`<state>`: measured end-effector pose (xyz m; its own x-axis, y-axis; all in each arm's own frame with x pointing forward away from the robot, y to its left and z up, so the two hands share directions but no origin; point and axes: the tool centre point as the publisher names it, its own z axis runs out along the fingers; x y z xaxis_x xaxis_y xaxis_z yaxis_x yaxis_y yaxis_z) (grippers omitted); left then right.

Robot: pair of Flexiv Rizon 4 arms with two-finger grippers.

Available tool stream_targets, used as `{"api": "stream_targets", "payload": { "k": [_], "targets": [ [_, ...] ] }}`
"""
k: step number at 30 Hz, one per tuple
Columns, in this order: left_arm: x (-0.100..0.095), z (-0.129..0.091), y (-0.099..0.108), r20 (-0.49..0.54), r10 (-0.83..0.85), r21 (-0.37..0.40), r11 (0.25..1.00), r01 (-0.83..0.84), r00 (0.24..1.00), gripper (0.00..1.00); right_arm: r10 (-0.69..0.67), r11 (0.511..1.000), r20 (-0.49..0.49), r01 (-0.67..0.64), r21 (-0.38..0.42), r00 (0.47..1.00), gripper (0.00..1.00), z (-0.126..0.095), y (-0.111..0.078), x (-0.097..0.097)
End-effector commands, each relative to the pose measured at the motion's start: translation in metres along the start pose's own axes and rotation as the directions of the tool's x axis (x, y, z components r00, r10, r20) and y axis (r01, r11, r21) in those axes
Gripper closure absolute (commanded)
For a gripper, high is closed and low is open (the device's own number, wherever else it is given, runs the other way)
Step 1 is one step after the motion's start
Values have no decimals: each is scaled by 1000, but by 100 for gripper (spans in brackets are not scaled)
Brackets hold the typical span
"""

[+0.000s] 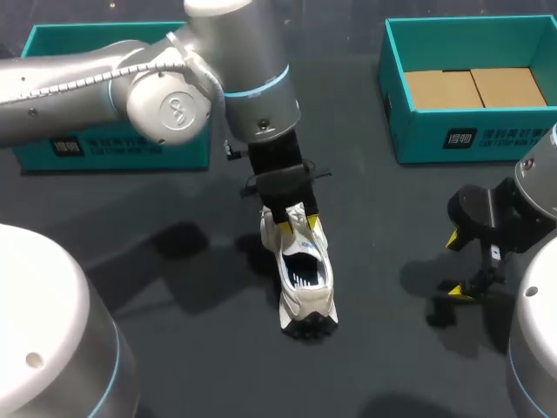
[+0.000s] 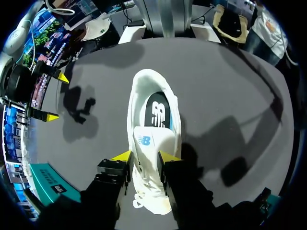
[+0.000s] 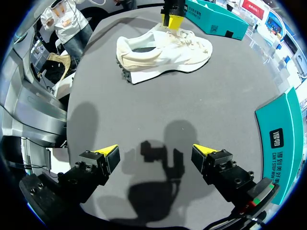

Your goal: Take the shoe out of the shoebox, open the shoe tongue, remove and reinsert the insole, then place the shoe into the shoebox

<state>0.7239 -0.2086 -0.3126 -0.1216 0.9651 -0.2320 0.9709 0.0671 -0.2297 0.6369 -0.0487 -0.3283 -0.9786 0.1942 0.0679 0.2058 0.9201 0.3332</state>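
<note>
The shoe point(image 1: 306, 283) lies on the counter point(image 1: 174, 348), out of the shoebox point(image 1: 470, 144). The left end effector point(image 2: 145, 156) is clamped on its tongue point(image 2: 149, 139); the right end effector point(image 3: 156, 155) hangs beside the shoe, fingers apart. Tongue-opening seems underway; next, the right one likely must reach in for the insole point(image 2: 157, 112).

The table point(image 1: 374, 218) is dark grey and plain, with soft shadows on its surface. Two brown cardboard pieces point(image 1: 474, 88) lie side by side near its far right corner.
</note>
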Motion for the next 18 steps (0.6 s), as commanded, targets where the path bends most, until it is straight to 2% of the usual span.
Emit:
{"api": "stream_targets", "payload": {
  "k": [1,6,12,14,18],
  "targets": [
    [-5,15,-5,-9,-7,3,1000,7,1000,68,-1,1000,4,1,0,1000,0,-1,-1,2],
    [1,44,-13,-43,-27,37,999,29,999,68,-1,1000,4,1,0,1000,0,-1,-1,2],
    [16,66,-21,-75,-47,79,995,53,996,69,-1,1000,4,1,0,1000,0,-1,-1,2],
    [18,64,-27,-71,-48,78,996,54,996,69,-1,1000,4,1,0,1000,0,-1,-1,2],
    [19,43,-41,-20,-28,41,999,29,999,69,-1,1000,4,1,0,1000,0,-1,-1,2]
  ]
}}
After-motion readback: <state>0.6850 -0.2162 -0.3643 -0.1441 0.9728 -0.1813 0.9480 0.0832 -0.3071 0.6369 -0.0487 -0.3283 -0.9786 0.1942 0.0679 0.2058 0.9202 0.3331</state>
